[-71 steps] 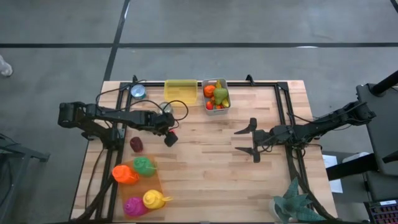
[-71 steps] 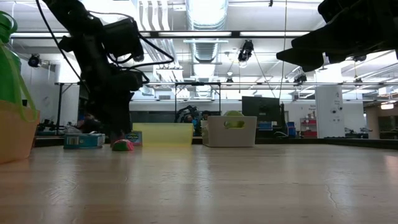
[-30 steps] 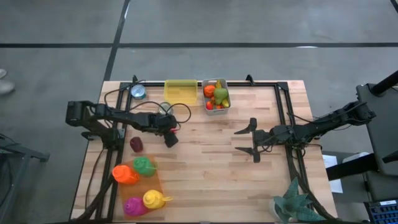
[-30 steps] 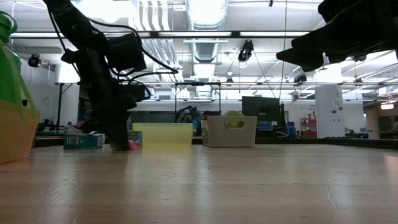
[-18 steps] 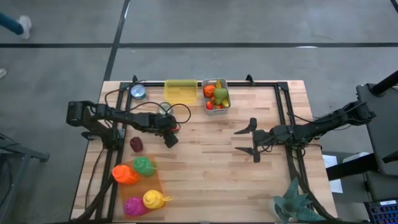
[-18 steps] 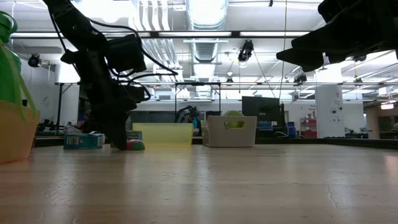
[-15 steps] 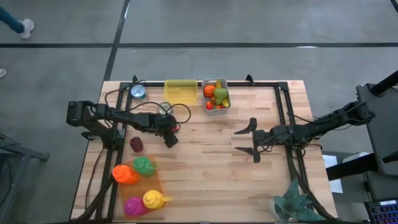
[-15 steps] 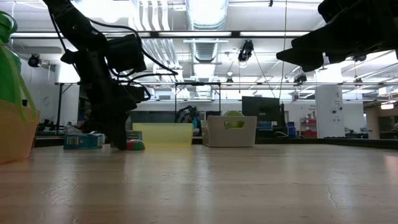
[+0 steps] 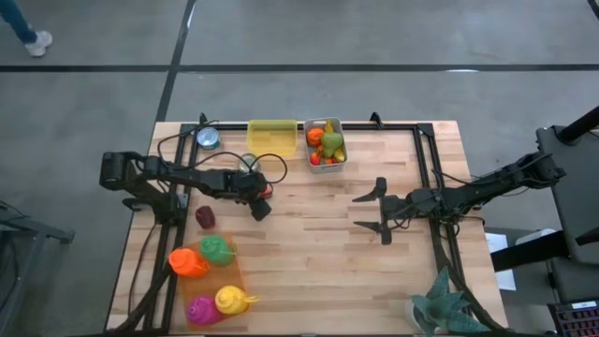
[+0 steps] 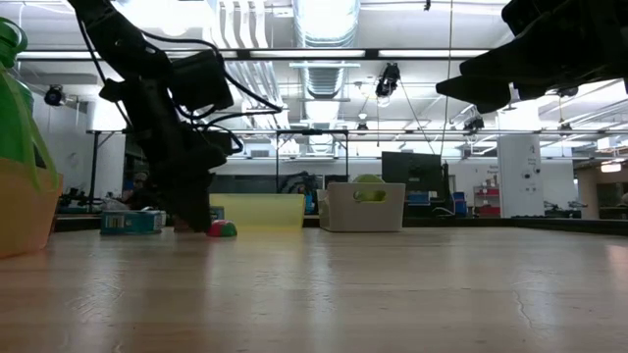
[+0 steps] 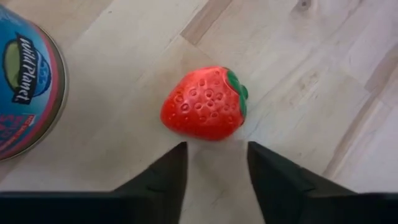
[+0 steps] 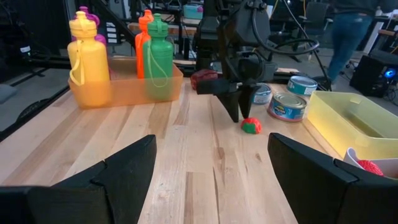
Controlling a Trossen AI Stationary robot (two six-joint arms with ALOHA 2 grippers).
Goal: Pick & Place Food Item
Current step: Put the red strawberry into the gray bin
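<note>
The left gripper (image 9: 259,208) has shifted a little off the strawberry (image 9: 268,192), which now lies free on the bench (image 9: 309,271) towards its far-left corner, just ahead of the parted, empty fingers (image 11: 163,176). That suggests a missed grasp, so the pick must be retried. The right gripper (image 9: 375,211) hangs wide open near the right edge.

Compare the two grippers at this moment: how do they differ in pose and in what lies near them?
The left gripper points down at the table, open, fingers just short of a strawberry beside a can; the right gripper hangs level above bare table, away from any item. The left gripper's fingers stand fairly close together; the right gripper's are spread wide. Both are open and hold nothing.
</note>
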